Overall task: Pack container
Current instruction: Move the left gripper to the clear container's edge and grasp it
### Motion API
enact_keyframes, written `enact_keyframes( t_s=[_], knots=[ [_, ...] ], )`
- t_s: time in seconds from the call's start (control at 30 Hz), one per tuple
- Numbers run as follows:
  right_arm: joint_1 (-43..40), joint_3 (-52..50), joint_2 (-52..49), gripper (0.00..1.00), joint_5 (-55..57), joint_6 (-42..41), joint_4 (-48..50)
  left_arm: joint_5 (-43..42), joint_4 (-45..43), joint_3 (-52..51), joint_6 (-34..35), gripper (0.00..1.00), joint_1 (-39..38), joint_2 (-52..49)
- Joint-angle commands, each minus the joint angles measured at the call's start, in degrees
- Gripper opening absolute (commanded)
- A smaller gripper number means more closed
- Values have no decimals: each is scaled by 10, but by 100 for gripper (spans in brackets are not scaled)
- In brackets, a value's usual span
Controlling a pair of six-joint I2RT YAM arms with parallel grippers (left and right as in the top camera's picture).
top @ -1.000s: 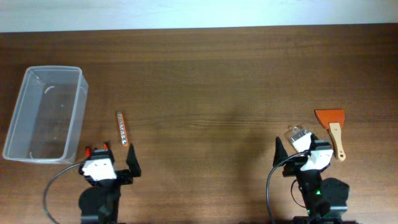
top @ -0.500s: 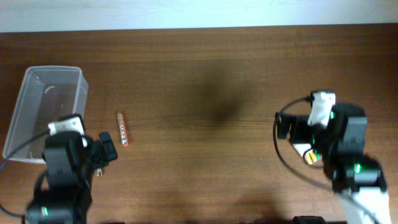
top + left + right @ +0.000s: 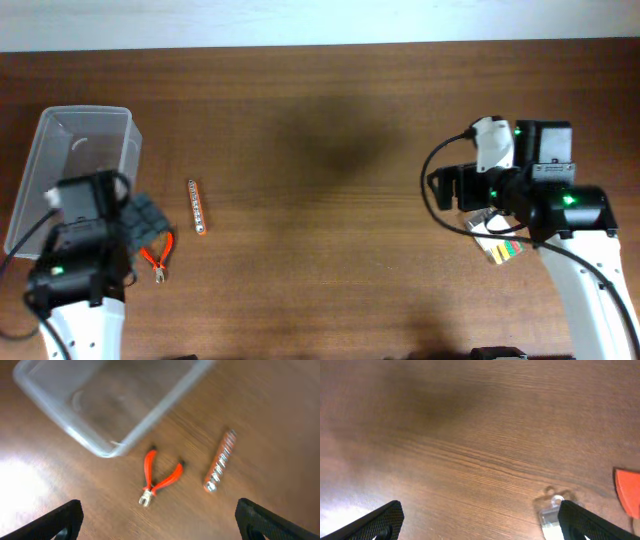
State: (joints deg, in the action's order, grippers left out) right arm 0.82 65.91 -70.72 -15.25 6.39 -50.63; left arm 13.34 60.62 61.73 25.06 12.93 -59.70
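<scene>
Dark brown wood-grain table [image 3: 330,120], beneath both arms.

Clear plastic container [image 3: 70,150], rectangular with rounded corners and a rim: stands open side up on the table, ahead and to the left of the left gripper [image 3: 160,522], apart from it.

Left gripper: fingers spread wide to either edge of the wrist view, pinching nothing, hanging above the table.

Right gripper [image 3: 480,522]: likewise spread wide with nothing between the fingers, over bare wood, well apart from the container.

Orange-handled pliers [image 3: 157,480]: flat on the table straight ahead of the left gripper, between the lines of its two fingers, handles splayed toward the container's near corner, close to it but not touching.

Slim orange bar with a row of metal studs [image 3: 220,462]: just right of the pliers, ahead of the left gripper's right finger.

Small clear plastic piece [image 3: 552,510]: close in front of the right gripper's right finger, pale patch on it too blurred to read.

Orange scraper blade [image 3: 627,487]: further right, only a corner in view.
</scene>
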Motion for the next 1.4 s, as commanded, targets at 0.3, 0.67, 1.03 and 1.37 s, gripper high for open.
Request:
enact_keyframes(
  t_s=[0.3, 0.67, 1.03, 1.37],
  knots=[
    [139, 19, -28, 98, 48, 32, -9, -33, 14, 47, 64, 99, 264, -92],
    [158, 19, -68, 99, 48, 33, -21, -87, -76, 47, 62, 99, 309, -218],
    [158, 19, -68, 99, 48, 33, -17, -86, -110, 47, 88, 100, 309, -349],
    [158, 19, -68, 99, 48, 32, -17, -86, -139, 47, 88, 71, 309, -381]
  ],
)
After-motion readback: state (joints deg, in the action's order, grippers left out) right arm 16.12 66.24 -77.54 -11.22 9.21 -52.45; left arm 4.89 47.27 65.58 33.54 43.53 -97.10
